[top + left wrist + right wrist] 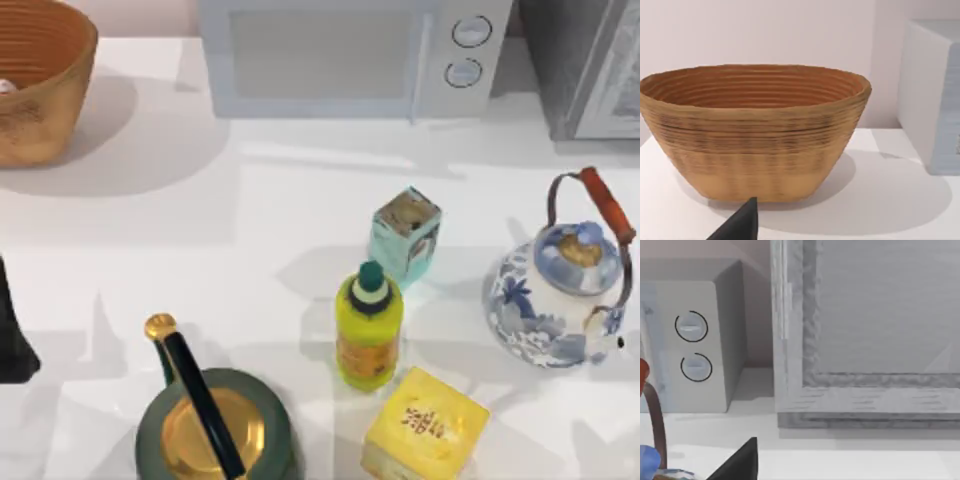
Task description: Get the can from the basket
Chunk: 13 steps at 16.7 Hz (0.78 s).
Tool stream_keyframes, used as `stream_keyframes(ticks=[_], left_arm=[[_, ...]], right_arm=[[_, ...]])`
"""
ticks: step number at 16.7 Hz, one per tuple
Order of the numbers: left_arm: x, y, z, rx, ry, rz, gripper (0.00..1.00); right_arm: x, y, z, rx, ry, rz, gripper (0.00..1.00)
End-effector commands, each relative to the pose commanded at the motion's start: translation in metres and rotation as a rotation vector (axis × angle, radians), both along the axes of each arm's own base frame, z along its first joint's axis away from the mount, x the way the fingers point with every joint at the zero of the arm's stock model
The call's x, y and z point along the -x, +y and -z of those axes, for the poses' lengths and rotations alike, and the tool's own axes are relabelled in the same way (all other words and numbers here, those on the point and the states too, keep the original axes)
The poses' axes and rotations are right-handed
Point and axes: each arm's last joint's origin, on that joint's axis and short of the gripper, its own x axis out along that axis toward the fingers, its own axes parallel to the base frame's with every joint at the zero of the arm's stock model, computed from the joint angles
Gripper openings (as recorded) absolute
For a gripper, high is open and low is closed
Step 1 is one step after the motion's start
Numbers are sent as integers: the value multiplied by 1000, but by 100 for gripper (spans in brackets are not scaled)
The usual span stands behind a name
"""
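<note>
From above, the basket (40, 90) is cut off by the top and left edges, so I see just part of it. A tiny pale bit (6, 86) peeks over its rim at the left edge; I cannot tell what it is. The green pot (215, 430) is cut off at the bottom. In my left wrist view, the basket wall hides whatever lies inside.

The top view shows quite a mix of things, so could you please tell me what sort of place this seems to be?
Probably a kitchen counter in a simulation: a microwave stands at the back, a blue-and-white kettle sits at the right, and a green pot with a gold lid sits near the front.
</note>
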Motion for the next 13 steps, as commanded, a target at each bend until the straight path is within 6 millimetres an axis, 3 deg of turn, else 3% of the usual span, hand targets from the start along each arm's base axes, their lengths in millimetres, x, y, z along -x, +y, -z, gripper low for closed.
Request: stream_keyframes(ticks=[3, 6, 10, 13], left_arm=[[0, 0, -2, -1, 3, -1, 100], [-1, 1, -20, -10, 30, -9, 100], [-11, 3, -66, -34, 122, -15, 100], [-34, 6, -111, -54, 227, -12, 100]], right_arm=[[0, 0, 0, 0, 0, 0, 100], [0, 0, 0, 0, 0, 0, 100], [0, 0, 0, 0, 0, 0, 100], [0, 0, 0, 0, 0, 0, 100]])
